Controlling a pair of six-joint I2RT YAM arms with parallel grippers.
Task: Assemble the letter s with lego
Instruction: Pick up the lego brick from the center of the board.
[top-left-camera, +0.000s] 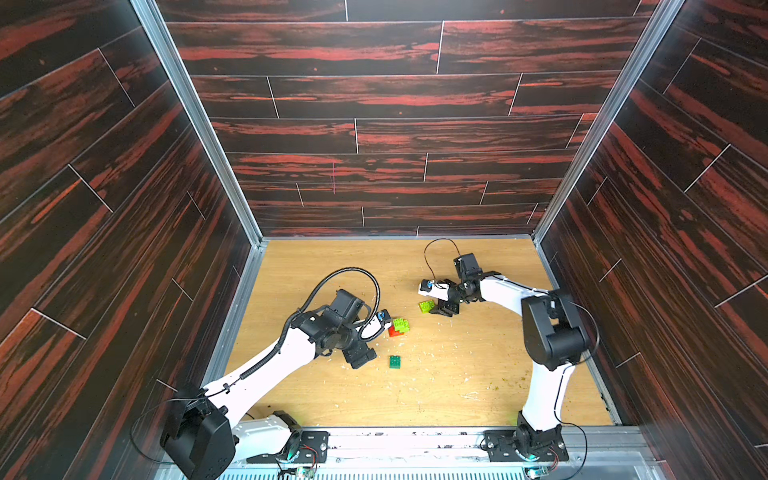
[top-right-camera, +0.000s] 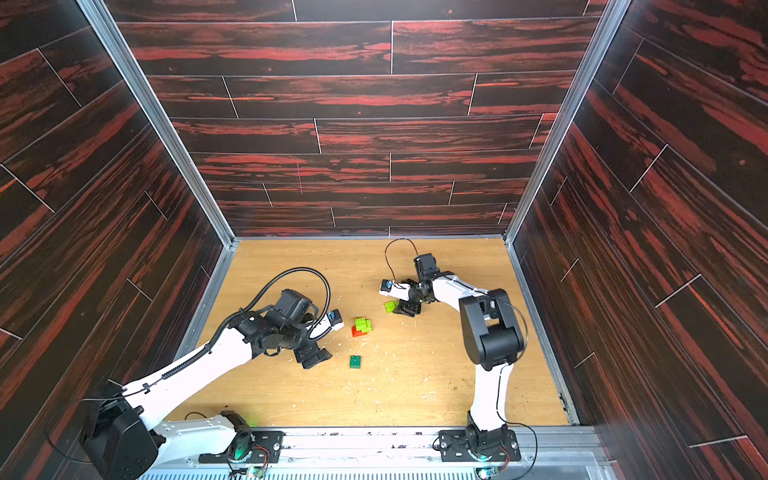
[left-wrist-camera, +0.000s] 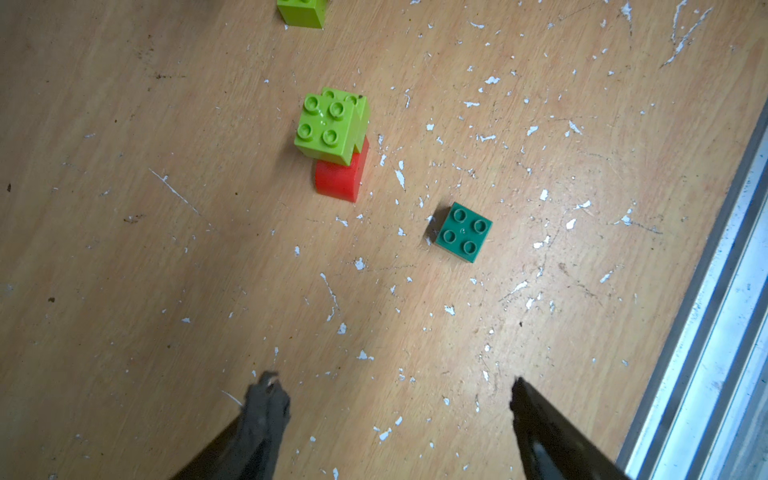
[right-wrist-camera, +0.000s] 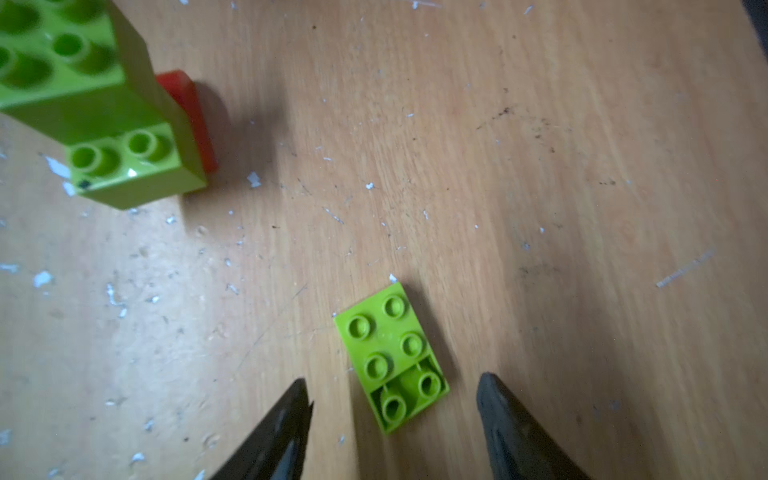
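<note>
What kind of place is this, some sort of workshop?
Likely a robot test cell: a scuffed wooden tabletop boxed in by wood-print panels on metal framing, a left arm and right arm bolted along its front, lego bricks between them.

Ahead of the left gripper (left-wrist-camera: 392, 386) the table (left-wrist-camera: 166, 249) was pale wood-grain board, matt, scuffed and flecked with white chips. The dark green brick (left-wrist-camera: 463, 232) ahead of it was smooth plastic with a soft sheen. Farther out, the lime green brick (left-wrist-camera: 328, 124) and the red brick (left-wrist-camera: 338, 178) under it looked glossier, catching small highlights. Beside that gripper ran a brushed metal rail (left-wrist-camera: 706, 332). The fingers (right-wrist-camera: 511, 432) of the right gripper (right-wrist-camera: 395, 384) were matt black and slightly rough. Between their tips lay a shiny loose lime brick (right-wrist-camera: 386, 345) of plastic. The walls (top-left-camera: 395, 95) were dark wood-grain planks with a low sheen.
</note>
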